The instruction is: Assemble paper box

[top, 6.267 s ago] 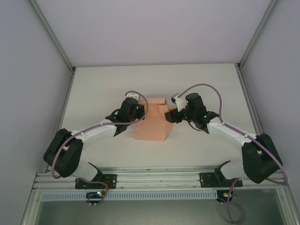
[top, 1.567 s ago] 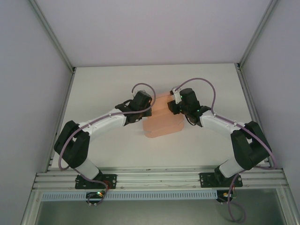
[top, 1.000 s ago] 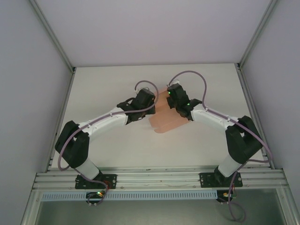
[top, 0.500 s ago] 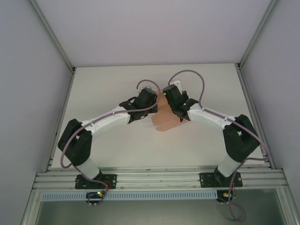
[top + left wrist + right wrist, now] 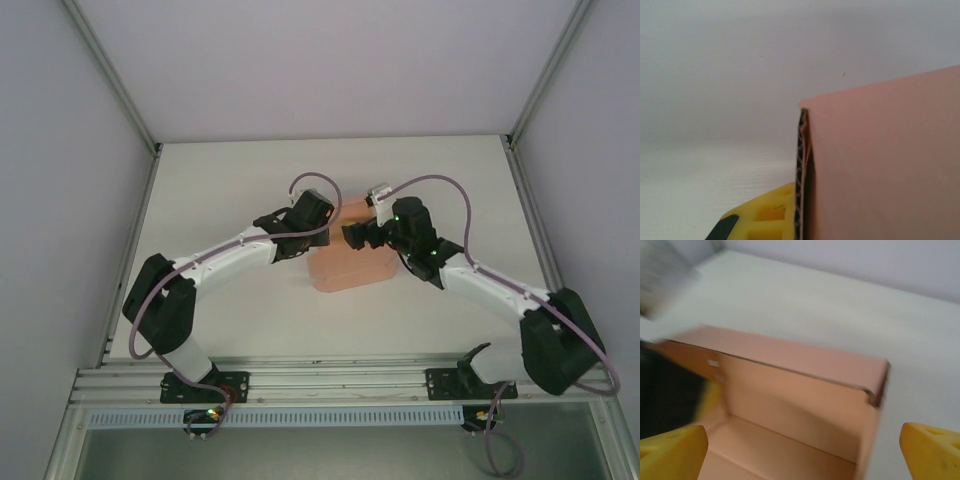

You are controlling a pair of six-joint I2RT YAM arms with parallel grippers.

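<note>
Right hand (image 5: 354, 236): pulled back toward 4 o'clock; spread wide over salmon-pink card paper box (image 5: 350, 268).
Left hand (image 5: 322, 222): clamps box's 10 o'clock wall, steadying it.

Both arms stretch from the desk's (image 5: 230, 180) near edge to its middle, wrists facing each other. The left gripper (image 5: 326, 226) clamps the box (image 5: 350, 272) wall against a yellow finger (image 5: 767, 220); the right gripper's (image 5: 353, 235) fingers (image 5: 672, 447) stand wide apart
</note>
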